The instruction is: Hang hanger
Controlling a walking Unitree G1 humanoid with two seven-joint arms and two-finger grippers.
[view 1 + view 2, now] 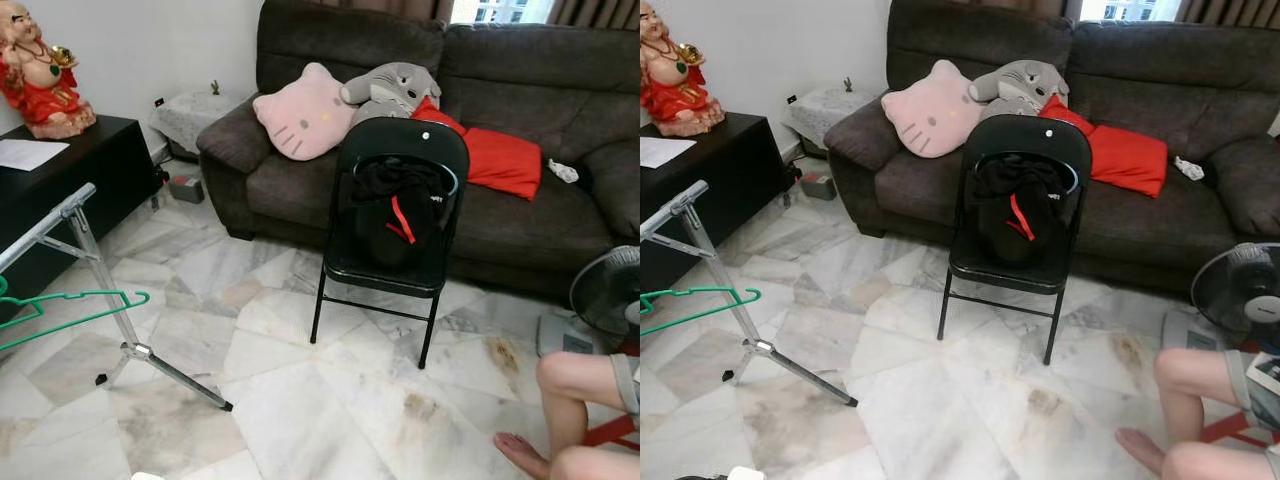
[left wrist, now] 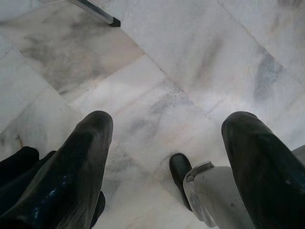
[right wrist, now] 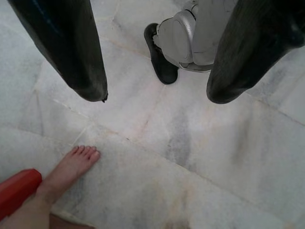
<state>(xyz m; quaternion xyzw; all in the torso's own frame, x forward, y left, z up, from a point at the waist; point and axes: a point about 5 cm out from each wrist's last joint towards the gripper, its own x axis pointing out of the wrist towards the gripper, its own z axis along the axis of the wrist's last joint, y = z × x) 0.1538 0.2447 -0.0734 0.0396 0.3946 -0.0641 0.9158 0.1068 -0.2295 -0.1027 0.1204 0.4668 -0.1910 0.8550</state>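
Green wire hanger (image 1: pixel 70 305) already hung on silver metal drying rack (image 1: pixel 95 270), left of black folding chair (image 1: pixel 395 215) w/ dark garment. Left gripper (image 2: pixel 164 157), right gripper (image 3: pixel 157 71): fingers spread wide, empty, aimed at marble floor (image 1: pixel 330 400) — prob. idle.

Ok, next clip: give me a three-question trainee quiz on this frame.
1. True or false: the green hanger already hangs on the rack.
2. What lies on the chair? A) black clothing with a red stripe B) a pink pillow C) a fan
3. Both tools, left tool and right tool, hang over the floor. Open or shut?

Key: 1. True, it sits on the rack at the robot's left. 2. A. 3. Open, holding nothing.
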